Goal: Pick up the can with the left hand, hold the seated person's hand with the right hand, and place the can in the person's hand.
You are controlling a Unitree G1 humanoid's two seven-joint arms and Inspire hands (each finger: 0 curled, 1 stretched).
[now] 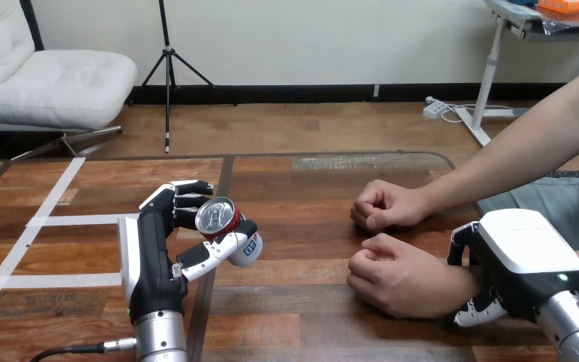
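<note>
Left hand point(154, 256) in the head view is clamped on the can point(228, 230): its fingers curl over the far side and the thumb presses across the near side. The can is tilted so that its silver top faces the camera, above the left half of the desk point(309, 302); whether its base clears the wood I cannot tell. Right hand point(524, 260) sits at the desk's right, fingers and thumb curled round the person's wrist point(458, 283), just behind the nearer fist point(392, 277). The person's other fist point(384, 205) rests just beyond it. By my reading, the pick-up and the holding are done. The delivery is left: the can is well apart from the held hand, and that hand is balled shut, so it would have to open before the can could be set in it
</note>
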